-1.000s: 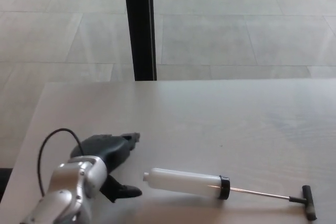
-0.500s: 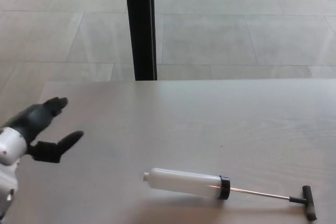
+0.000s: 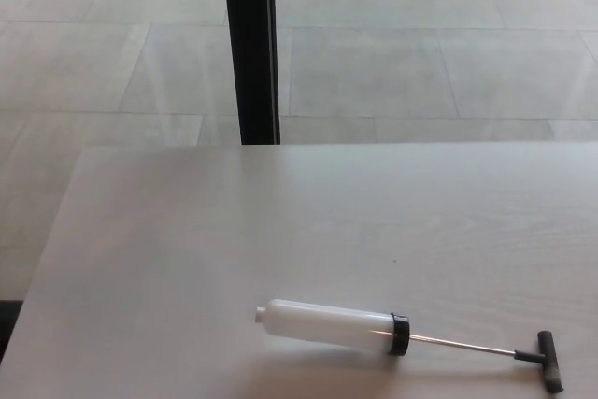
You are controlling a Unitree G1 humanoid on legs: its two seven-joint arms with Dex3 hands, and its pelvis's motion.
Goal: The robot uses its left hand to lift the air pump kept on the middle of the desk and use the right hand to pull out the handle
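Note:
The air pump (image 3: 332, 325) lies flat on the pale wooden desk (image 3: 308, 212) near its front edge. Its white barrel points left and ends in a black collar. From the collar a thin metal rod runs right to the black T-handle (image 3: 548, 360), which stands pulled well out of the barrel. Neither of my hands shows in the head view, and nothing touches the pump.
A black vertical post (image 3: 250, 44) stands behind the desk's far edge, left of centre. Grey tiled floor lies beyond. The desk's left edge runs diagonally down toward the lower left corner.
My left hand, open beside the pump's left end a second ago, pulled away to the left and has left the picture. The pump has not moved.

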